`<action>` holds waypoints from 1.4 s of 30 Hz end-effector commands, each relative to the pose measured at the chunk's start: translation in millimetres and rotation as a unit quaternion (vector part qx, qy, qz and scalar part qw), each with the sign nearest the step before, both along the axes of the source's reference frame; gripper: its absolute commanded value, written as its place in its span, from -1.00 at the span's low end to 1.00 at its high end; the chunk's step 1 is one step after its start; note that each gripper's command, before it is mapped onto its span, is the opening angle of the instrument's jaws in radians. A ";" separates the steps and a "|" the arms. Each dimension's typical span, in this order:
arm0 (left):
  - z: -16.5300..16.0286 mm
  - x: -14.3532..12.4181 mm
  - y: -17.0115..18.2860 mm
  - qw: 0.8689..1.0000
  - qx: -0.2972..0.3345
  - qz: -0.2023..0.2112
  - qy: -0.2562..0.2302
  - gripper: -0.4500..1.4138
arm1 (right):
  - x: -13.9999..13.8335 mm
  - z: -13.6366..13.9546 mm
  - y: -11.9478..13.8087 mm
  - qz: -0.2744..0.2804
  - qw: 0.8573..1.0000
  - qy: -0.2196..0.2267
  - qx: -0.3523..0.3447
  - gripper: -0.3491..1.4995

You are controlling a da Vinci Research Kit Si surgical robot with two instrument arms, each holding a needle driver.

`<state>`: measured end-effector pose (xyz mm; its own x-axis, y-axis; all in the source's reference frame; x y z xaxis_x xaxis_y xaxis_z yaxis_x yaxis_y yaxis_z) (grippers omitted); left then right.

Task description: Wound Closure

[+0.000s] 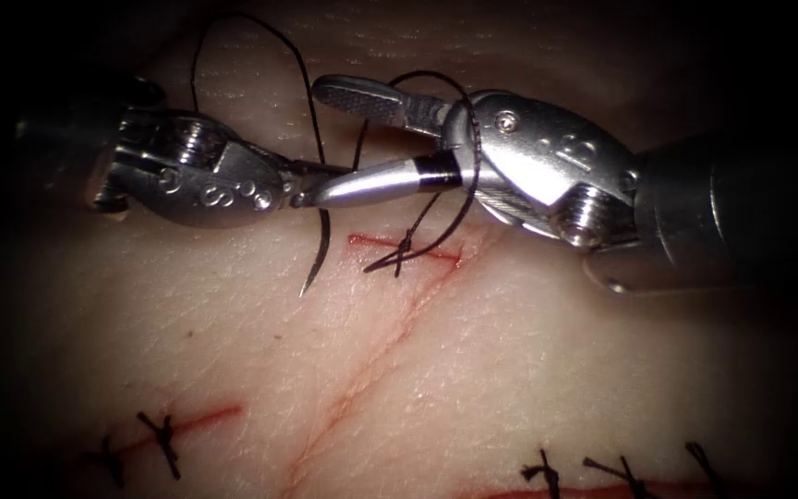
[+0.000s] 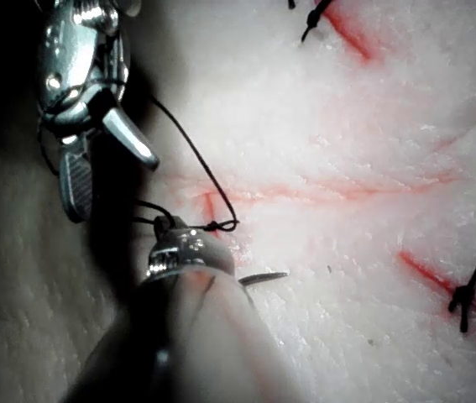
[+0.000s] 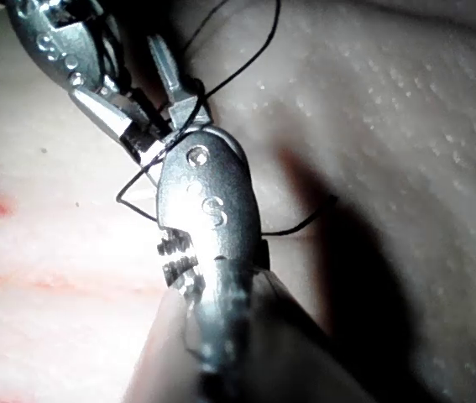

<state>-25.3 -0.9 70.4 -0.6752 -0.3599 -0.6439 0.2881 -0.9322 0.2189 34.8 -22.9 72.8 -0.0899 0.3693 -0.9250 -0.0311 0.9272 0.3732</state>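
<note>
**Two tools over the upper cut, needle clear of the tissue**

Nearest the endoscope: finished stitches (image 1: 163, 434) on a short cut at lower left, more knots (image 1: 621, 473) along the bottom right edge. A faint red line (image 1: 371, 360) runs up the tissue (image 1: 528, 351) to the upper cut (image 1: 408, 248), where the thread (image 1: 417, 242) crosses in a dark knot.

Just left of that cut, the needle (image 1: 318, 254) hangs point down, out of the tissue (tip close above the skin, contact not clear). Left tool (image 1: 302, 180) clamped on the thread.

Right tool (image 1: 344, 139): jaws spread apart, gripping nothing; thread is looped around them near the hinge. Its lower jaw tip lies against the left tool's tip.

Farther back, thread arcs up (image 1: 260, 37) over the left tool.
</note>
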 end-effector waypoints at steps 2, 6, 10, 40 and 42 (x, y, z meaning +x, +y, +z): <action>-0.1 -0.6 -0.7 1.000 -0.004 -0.004 0.000 -1.00 | -0.3 1.8 0.3 0.032 0.999 -0.019 -0.010 0.27; -0.4 -0.8 -1.3 1.000 -0.004 -0.012 0.001 -1.00 | -0.3 2.3 0.0 0.052 0.998 -0.022 0.007 0.25; -0.5 -0.7 -2.1 1.000 -0.009 -0.018 0.013 -1.00 | -0.5 2.4 -0.4 0.076 0.996 -0.026 0.025 0.24; -3.0 -1.2 -5.7 0.989 -0.034 -0.124 0.073 -1.00 | -2.7 6.5 -5.7 0.192 0.921 -0.138 0.310 0.14; -3.1 -1.7 -5.8 0.988 -0.035 -0.130 0.077 -1.00 | -3.1 7.0 -5.9 0.197 0.915 -0.148 0.319 0.16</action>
